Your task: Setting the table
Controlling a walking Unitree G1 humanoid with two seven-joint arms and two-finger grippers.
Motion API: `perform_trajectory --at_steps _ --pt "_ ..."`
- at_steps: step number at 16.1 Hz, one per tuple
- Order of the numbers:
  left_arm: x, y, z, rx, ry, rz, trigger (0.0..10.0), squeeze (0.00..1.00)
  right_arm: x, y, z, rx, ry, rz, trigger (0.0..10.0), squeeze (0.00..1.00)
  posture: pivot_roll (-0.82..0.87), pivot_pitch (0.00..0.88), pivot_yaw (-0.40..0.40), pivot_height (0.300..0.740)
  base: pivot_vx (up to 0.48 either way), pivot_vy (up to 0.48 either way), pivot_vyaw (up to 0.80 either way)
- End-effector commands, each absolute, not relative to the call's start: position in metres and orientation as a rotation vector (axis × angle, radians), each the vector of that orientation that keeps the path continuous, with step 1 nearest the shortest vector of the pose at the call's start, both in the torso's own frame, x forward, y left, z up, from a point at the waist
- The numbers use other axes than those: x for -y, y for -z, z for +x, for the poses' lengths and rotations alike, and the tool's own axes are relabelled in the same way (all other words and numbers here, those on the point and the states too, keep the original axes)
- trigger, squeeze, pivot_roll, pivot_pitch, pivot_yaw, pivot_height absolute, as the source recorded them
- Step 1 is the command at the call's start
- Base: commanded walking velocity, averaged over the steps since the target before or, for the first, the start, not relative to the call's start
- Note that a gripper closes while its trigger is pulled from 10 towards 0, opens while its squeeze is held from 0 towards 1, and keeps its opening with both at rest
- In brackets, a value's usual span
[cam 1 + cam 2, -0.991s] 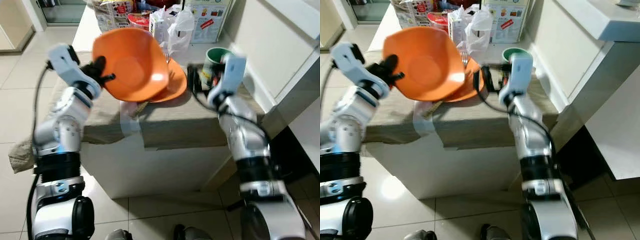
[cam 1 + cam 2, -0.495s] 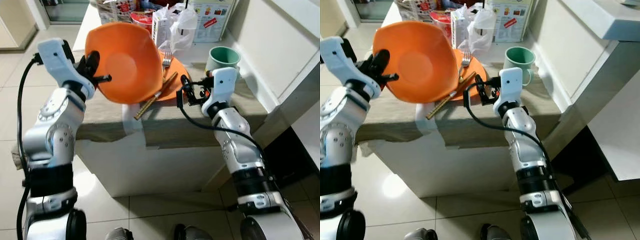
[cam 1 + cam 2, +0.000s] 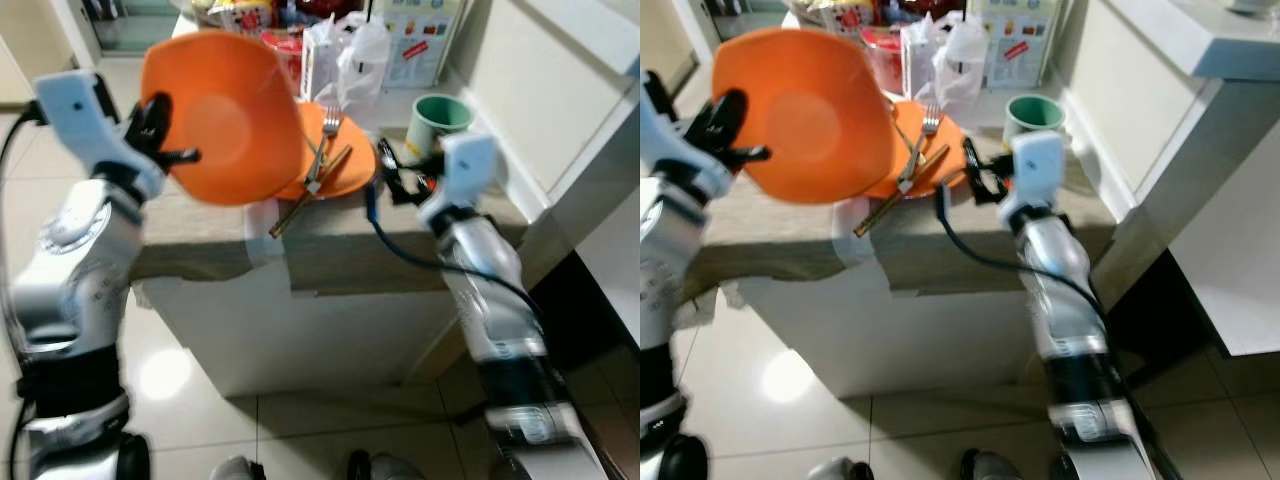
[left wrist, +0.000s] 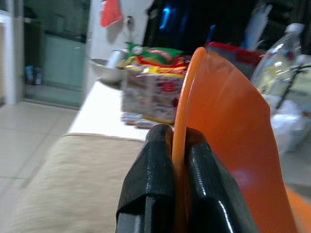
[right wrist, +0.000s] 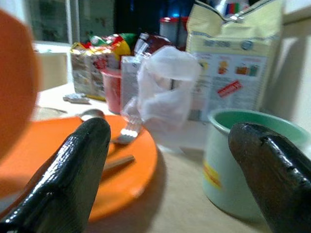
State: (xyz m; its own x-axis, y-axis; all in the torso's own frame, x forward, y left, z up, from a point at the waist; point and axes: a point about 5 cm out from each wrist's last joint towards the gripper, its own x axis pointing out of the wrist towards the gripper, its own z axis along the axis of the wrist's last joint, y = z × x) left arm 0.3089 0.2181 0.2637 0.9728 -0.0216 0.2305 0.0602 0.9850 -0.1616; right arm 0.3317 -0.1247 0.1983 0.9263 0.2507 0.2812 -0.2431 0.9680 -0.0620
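Left pincer (image 4: 172, 194) raised, clamping tilted orange bowl (image 3: 215, 115) by rim.

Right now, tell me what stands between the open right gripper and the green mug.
Nothing visible does. The right gripper is open just above the cloth-covered table, with the green mug close ahead, partly between its fingers. The orange plate with fork lies off to the other side.

Bright indoor light, motion blur, floor glare
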Motion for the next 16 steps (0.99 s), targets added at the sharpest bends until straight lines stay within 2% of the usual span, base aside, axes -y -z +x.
perform_trajectory --at_steps 1,6,9,13,16 --pt "-0.223 -0.276 0.300 0.285 0.029 -0.143 0.0 0.00 0.129 -0.203 0.325 0.302 -0.257 -0.037 10.0 0.00 -0.07 0.052 -0.028 0.740 0.000 0.000 0.00" --pt "-0.253 -0.286 0.275 0.296 -0.069 -0.057 0.0 0.00 0.142 -0.197 0.301 0.283 -0.258 -0.110 10.0 0.00 -0.07 0.048 -0.021 0.740 0.000 0.000 0.00" --pt "-0.290 -0.305 0.251 0.333 -0.165 0.027 0.0 0.00 0.143 -0.189 0.292 0.271 -0.259 -0.154 10.0 0.00 -0.05 0.039 -0.021 0.740 0.000 0.000 0.00" --pt "-0.336 -0.280 0.225 0.211 -0.293 0.119 0.0 0.00 0.142 -0.177 0.293 0.229 -0.264 -0.139 10.0 0.00 -0.02 0.037 -0.025 0.740 0.000 0.000 0.00" --pt "-0.354 -0.263 0.206 0.139 -0.367 0.151 0.0 0.00 0.138 -0.174 0.297 0.219 -0.280 -0.139 10.0 0.00 0.00 0.038 -0.043 0.740 0.000 0.000 0.00"
